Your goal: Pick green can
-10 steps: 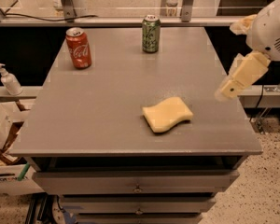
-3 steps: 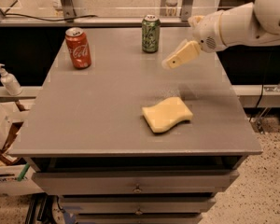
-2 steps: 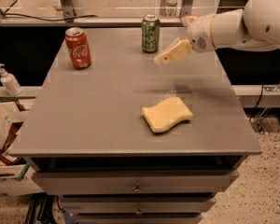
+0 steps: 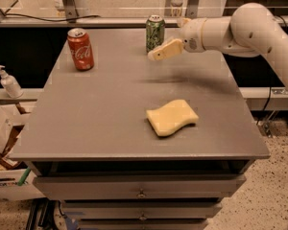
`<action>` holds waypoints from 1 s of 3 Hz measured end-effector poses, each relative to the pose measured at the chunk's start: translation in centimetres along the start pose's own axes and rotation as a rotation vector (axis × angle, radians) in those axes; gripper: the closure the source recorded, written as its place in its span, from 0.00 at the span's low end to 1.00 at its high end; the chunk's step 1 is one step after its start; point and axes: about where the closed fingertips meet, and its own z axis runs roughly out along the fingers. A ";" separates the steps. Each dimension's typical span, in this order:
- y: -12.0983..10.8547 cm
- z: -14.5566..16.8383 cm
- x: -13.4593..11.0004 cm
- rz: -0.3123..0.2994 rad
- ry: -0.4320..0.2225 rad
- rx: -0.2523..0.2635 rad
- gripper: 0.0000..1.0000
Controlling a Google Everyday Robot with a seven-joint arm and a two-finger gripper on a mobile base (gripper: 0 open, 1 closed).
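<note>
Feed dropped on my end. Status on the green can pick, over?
Gripper beside green can, at its lower right. Can upright, far edge of table. Red can and sponge well clear.

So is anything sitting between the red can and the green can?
No: in the camera view only bare table lies between the red can and green can. The gripper hovers close by the green can.
</note>
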 end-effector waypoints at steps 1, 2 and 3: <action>-1.6 2.5 0.3 0.031 -0.031 0.003 0.00; -3.0 4.8 0.2 0.073 -0.075 -0.006 0.00; -4.3 6.7 -0.2 0.115 -0.114 -0.019 0.18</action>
